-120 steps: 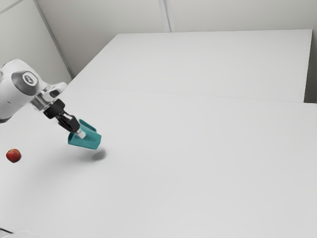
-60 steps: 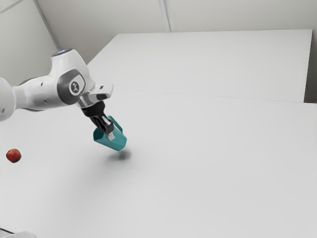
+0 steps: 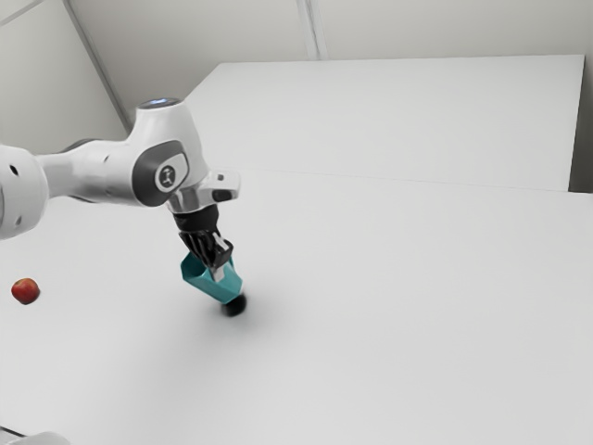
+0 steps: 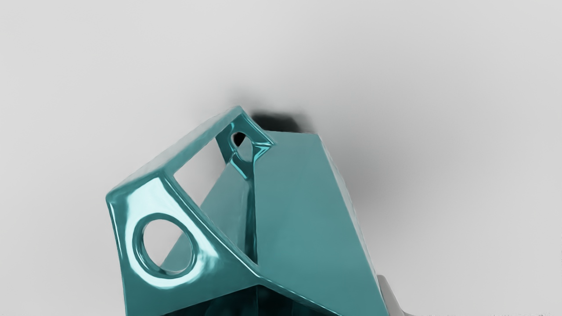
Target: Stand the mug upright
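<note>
1. Our black two-finger gripper (image 3: 219,271) pinched the teal, faceted plastic-looking mug (image 3: 209,285), which hung tilted over the smooth white table (image 3: 389,324).
2. We had a round red apple (image 3: 25,291) at the exterior view's left.

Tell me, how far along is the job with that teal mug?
Done: the tool looks closed on the mug. In hand: the mug is held at a slant, its base near a dark shadow on the table. Left, I'd judge: levelling it, standing it on its base and letting go.
</note>
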`<control>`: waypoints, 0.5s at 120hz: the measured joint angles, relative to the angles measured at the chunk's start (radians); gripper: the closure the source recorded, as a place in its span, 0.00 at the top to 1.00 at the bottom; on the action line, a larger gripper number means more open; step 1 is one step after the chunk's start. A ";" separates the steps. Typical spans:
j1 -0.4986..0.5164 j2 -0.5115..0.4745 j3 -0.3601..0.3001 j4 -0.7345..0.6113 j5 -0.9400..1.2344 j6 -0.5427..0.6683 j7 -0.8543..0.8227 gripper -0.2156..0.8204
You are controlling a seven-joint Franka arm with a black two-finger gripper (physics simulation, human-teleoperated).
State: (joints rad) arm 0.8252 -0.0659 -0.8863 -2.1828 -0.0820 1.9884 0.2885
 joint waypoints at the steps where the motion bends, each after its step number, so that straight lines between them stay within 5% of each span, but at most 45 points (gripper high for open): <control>1: 0.000 0.001 0.000 0.000 0.001 -0.002 -0.004 0.04; 60: -0.042 0.081 -0.007 -0.014 0.051 0.006 -0.158 0.04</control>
State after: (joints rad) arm 0.7828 0.0150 -0.8930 -2.1972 -0.0307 1.9946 0.1300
